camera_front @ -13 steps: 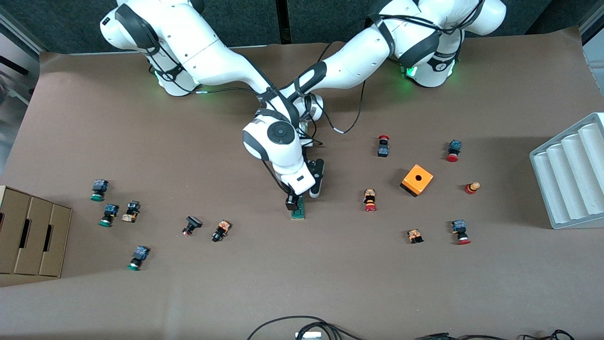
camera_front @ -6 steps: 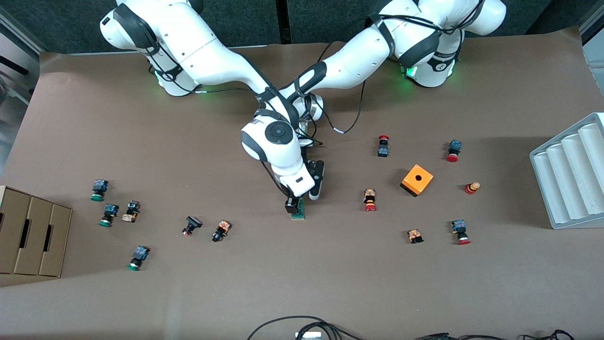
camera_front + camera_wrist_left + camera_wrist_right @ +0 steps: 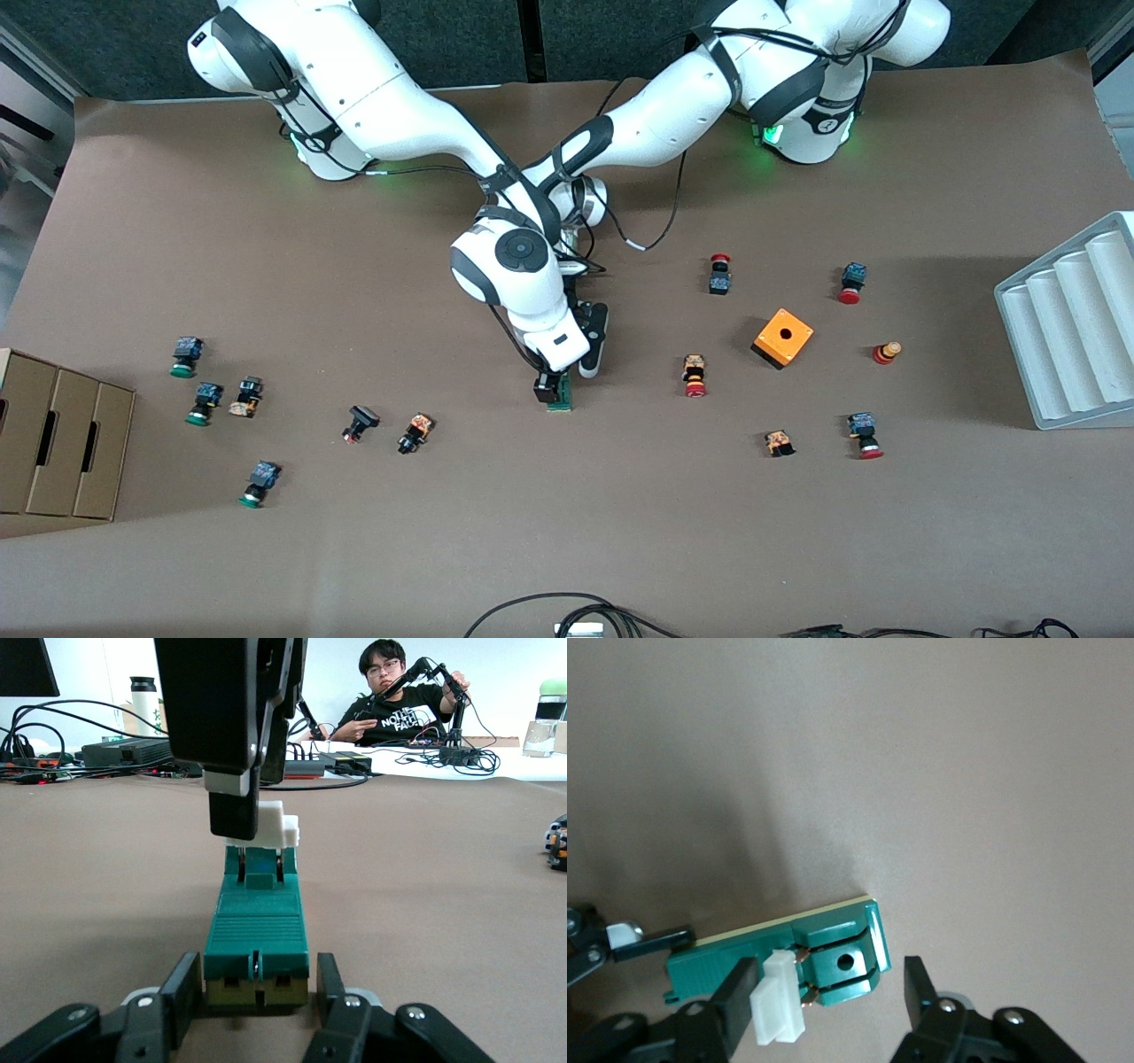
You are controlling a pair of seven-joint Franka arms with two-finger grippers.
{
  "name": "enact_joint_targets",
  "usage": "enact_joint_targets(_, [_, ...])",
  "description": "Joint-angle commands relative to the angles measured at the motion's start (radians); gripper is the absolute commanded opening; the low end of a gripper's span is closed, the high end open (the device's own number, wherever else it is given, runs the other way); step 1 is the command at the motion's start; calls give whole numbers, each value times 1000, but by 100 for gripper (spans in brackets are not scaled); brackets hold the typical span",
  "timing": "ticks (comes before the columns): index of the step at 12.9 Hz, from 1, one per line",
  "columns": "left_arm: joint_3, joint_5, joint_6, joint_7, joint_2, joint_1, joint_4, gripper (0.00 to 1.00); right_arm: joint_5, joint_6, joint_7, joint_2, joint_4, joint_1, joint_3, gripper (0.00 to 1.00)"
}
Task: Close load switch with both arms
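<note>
One load switch (image 3: pixel 257 943) lies mid-table; the left gripper (image 3: pixel 255 1005) clamps its end, and the right gripper (image 3: pixel 824 992) straddles its white lever (image 3: pixel 778 999), jaws apart.

The load switch (image 3: pixel 257 935) looks like ribbed green plastic with a matt white plastic lever (image 3: pixel 270 826), on a matt brown paper-like table (image 3: pixel 620 532).

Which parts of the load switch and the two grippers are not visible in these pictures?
- Front view: the right arm covers most of the load switch and the left gripper.
- Left wrist view: the right gripper hides part of the white lever.
- Right wrist view: the picture's edge cuts the right gripper's fingers.
</note>
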Motion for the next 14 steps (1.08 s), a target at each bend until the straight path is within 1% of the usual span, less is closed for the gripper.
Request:
enact_joint_targets(1, [10, 4, -13, -15, 33, -10, 22, 59, -18, 12, -23, 8, 18, -11, -2, 71])
enact_joint_targets(2, [10, 4, -13, -16, 33, -10, 22, 59, -18, 14, -23, 10, 18, -14, -2, 69])
enact_joint_targets(3, [10, 4, -13, -15, 33, -10, 22, 59, -18, 14, -25, 10, 18, -16, -4, 65])
enact_joint_targets(4, [10, 4, -13, -15, 33, -10, 22, 59, -18, 15, -24, 10, 18, -16, -2, 64])
enact_joint_targets(10, [10, 4, -13, -15, 33, -10, 22, 59, -16, 18, -20, 11, 20, -16, -2, 62])
enact_joint_targets(14, [10, 4, -13, -15, 33, -10, 22, 59, -18, 21, -19, 13, 20, -14, -2, 56])
